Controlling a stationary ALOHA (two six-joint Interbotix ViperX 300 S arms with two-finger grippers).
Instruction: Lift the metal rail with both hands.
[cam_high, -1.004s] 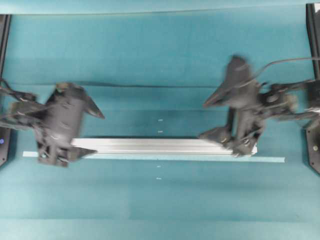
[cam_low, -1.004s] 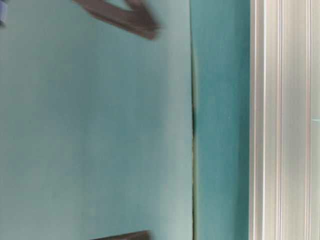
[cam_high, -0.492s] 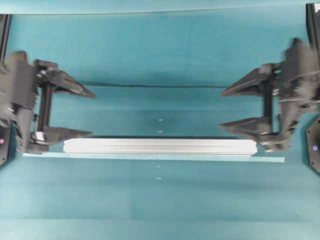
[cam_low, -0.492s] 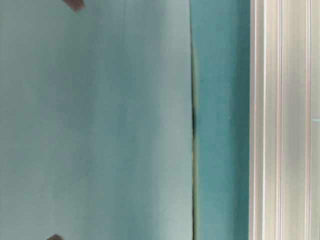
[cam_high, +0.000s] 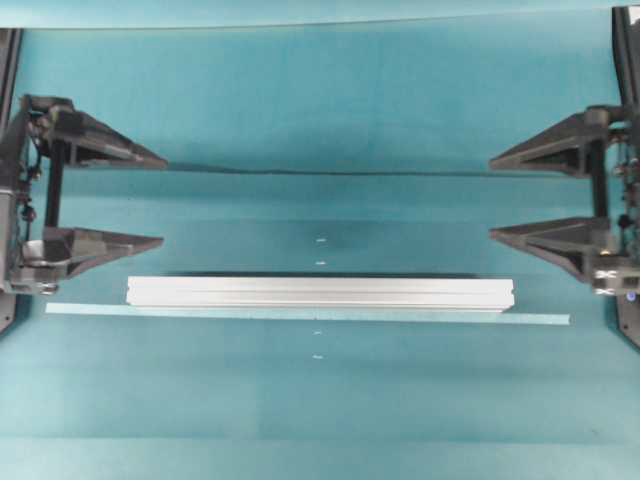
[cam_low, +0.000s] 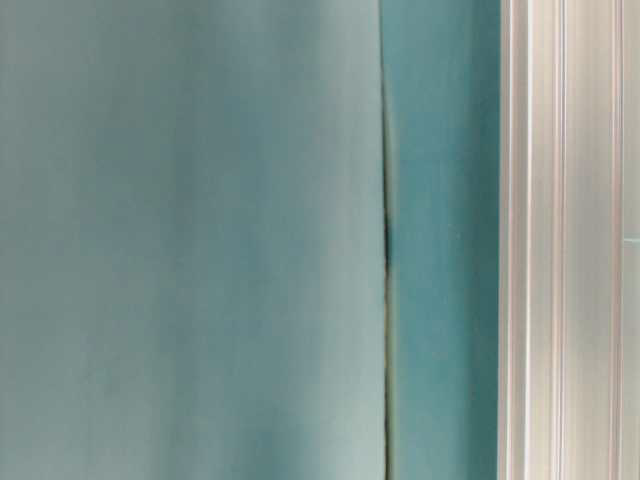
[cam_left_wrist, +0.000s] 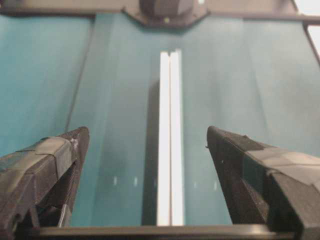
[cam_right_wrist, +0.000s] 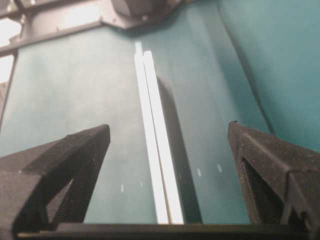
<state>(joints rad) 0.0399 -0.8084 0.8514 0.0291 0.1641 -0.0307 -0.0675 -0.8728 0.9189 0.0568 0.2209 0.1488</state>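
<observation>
Metal rail, a long silver grooved bar, lies flat across the middle of the teal table, touching a thin pale tape strip. Left black gripper and right black gripper are wide open, holding nothing, at the table's side edges.

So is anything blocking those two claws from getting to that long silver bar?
Nothing visible. The metal rail lies on bare table, with both the left gripper and right gripper open and clear of it.
</observation>
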